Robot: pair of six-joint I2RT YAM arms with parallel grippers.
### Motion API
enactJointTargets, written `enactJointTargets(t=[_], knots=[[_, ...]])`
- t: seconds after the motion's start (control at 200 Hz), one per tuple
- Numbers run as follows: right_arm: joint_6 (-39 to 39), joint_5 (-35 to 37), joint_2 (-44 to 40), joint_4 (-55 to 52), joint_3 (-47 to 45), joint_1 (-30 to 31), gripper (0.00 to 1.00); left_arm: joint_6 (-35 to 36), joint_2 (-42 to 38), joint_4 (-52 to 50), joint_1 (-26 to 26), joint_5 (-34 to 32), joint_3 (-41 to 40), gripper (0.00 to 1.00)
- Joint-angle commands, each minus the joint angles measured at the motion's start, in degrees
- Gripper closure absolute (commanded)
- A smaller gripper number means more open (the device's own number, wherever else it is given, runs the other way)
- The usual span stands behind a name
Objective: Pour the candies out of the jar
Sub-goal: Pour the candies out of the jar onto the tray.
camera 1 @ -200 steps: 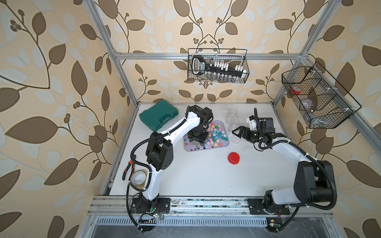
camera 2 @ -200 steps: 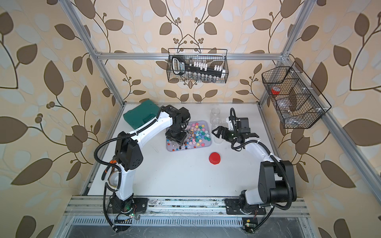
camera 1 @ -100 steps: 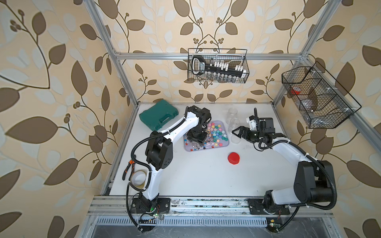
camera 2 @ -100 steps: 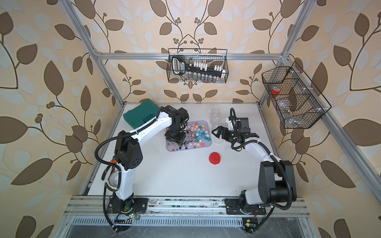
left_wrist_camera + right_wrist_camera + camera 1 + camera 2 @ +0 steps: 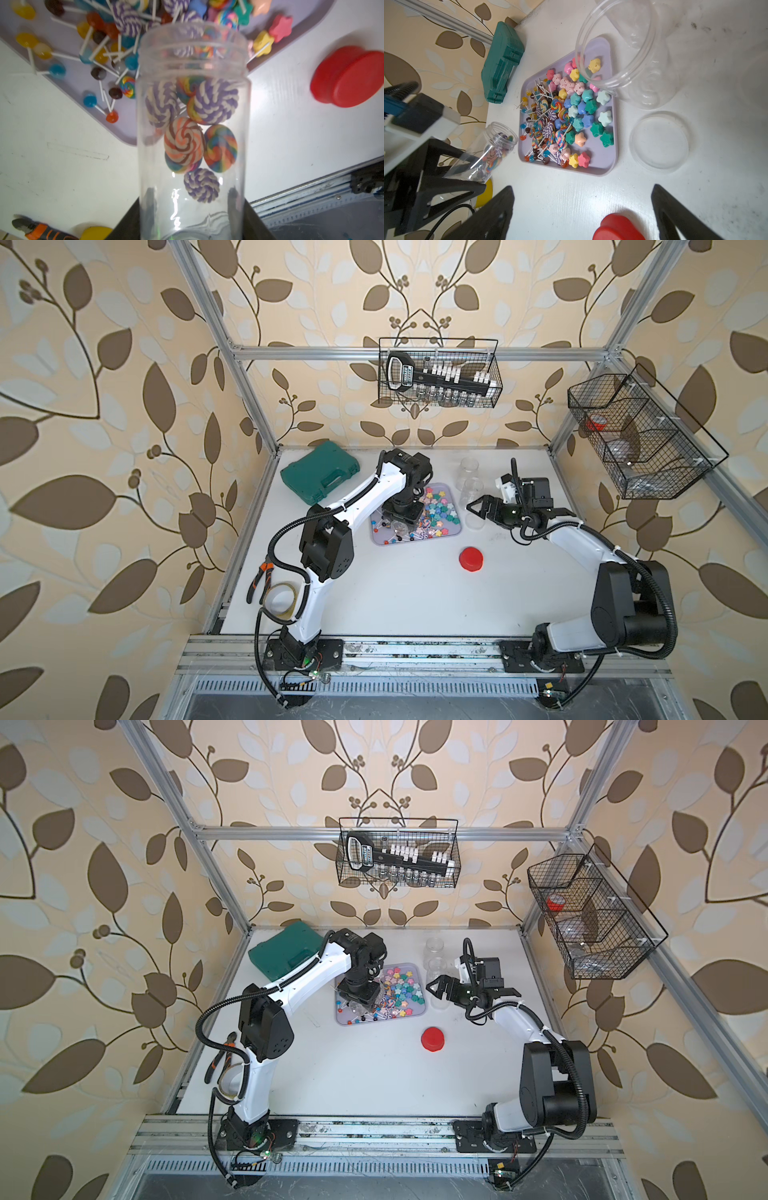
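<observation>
In the left end effector (image 5: 399,517), clamped on its base, the jar (image 5: 192,124) points its long axis straight outward, mouth apparently tilted down over the tray (image 5: 604,164). Swirl candies (image 5: 185,141) sit mid-jar. The right end effector (image 5: 477,514), spread apart and empty, waits off to the side.

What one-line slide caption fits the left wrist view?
Clear jar, tipped toward the lilac tray, with swirl lollipops inside; red lid lies on the table.
</observation>
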Motion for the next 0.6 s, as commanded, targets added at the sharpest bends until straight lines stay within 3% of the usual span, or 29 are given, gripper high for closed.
enactJointTargets(t=[0.0,0.1,0.26,0.43,0.595], knots=[[-0.7,-0.6,0.5,0.3,-0.5,-0.1,0.01,0.5,-2.3,0.3,0.3,-1.0,-6.4,0.75],[-0.7,-0.9,0.7,0.3,-0.6,-0.1,0.01,-0.2,-0.8,0.2,0.4,-0.1,-7.9,0.76],[-0.7,-0.9,0.3,0.1,-0.6,0.0,0.01,0.0,0.2,-2.9,0.3,-1.6,2.1,0.75],[-1.0,-0.7,0.2,-0.2,-0.6,-0.1,0.01,-0.3,-0.5,0.1,0.5,-1.6,-6.8,0.76],[-1.0,-0.9,0.1,-0.2,-0.6,0.0,0.01,-0.4,-0.1,-2.6,0.2,-1.6,1.7,0.76]])
